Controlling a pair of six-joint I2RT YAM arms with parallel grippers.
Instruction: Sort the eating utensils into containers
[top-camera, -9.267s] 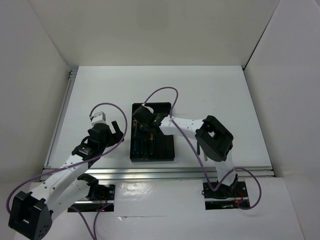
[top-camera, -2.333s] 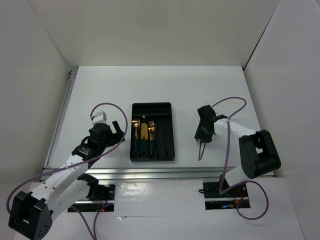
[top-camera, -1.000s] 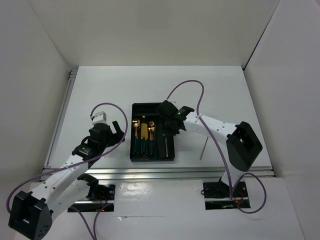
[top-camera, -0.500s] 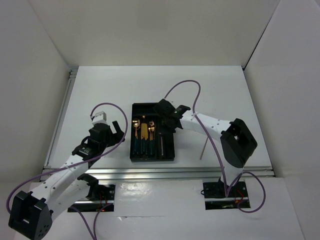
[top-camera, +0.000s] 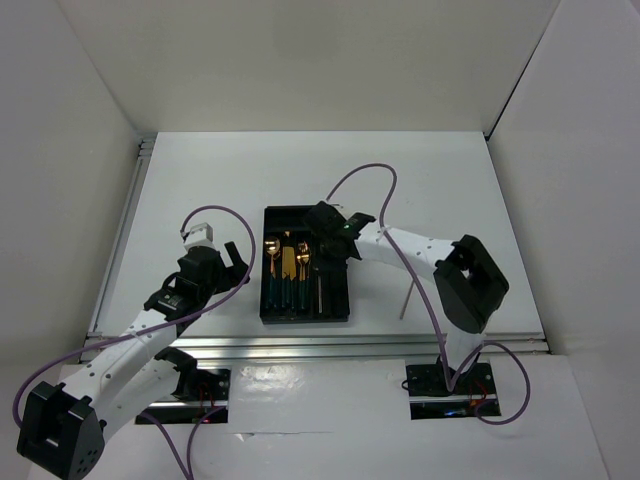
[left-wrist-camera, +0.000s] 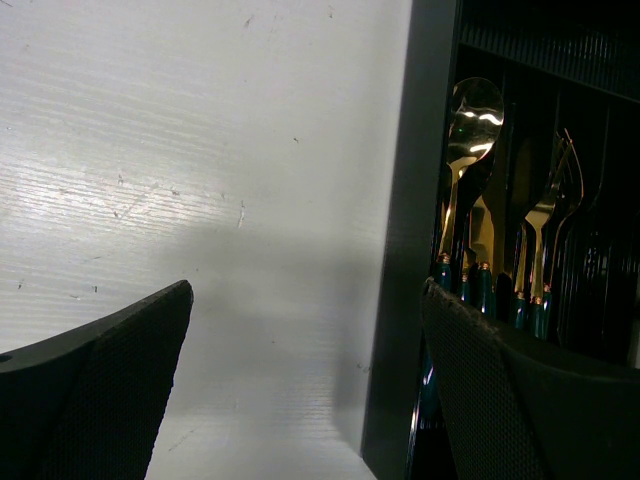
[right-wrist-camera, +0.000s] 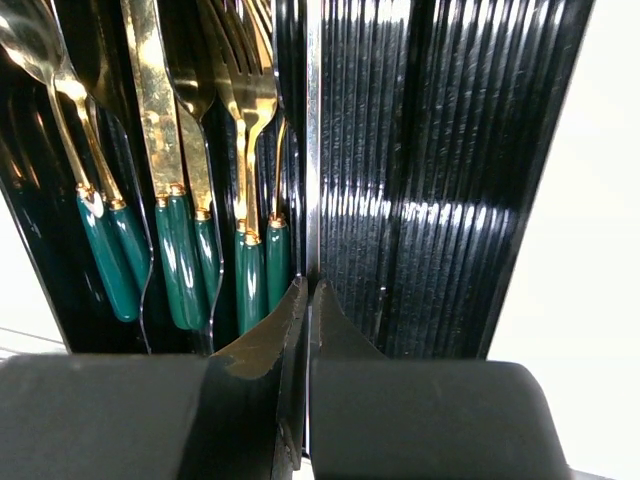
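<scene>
The black divided tray (top-camera: 300, 211) lies mid-table. Gold-headed, green-handled forks, spoons and knives (top-camera: 287, 272) fill its left compartments; they also show in the right wrist view (right-wrist-camera: 190, 250) and the left wrist view (left-wrist-camera: 470, 200). My right gripper (top-camera: 328, 252) hovers over the tray, shut on a thin silver piece (right-wrist-camera: 313, 150) that points down along a divider towards the tray's near end (top-camera: 320, 293). My left gripper (top-camera: 235, 262) is open over bare table just left of the tray wall (left-wrist-camera: 400, 250), holding nothing.
A second thin silver piece (top-camera: 407, 298) lies on the white table right of the tray. The tray's right compartments (right-wrist-camera: 440, 150) show a ribbed black floor. White walls enclose the table on three sides; a metal rail runs along the near edge.
My right arm has shifted slightly left across the tray, carrying the thin silver piece from the right compartments towards the middle divider. The left arm has not moved.
</scene>
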